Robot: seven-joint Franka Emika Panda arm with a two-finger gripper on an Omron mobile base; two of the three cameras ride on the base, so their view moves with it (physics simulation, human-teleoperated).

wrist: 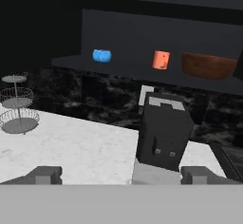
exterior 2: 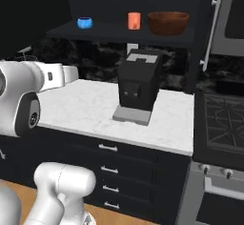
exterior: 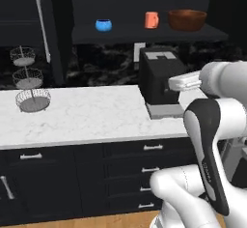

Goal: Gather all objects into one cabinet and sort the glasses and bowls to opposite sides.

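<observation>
Pincer level, spread wide, facing coffee machine.

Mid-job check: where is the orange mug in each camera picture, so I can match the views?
Left base view: orange mug upper centre-right on the dark shelf, between the blue bowl and the brown bowl.
Right base view: upper centre, same shelf, same neighbours.
Hand view: upper right of centre on the shelf.
Shared landmark: the black coffee machine below it on the counter.
</observation>
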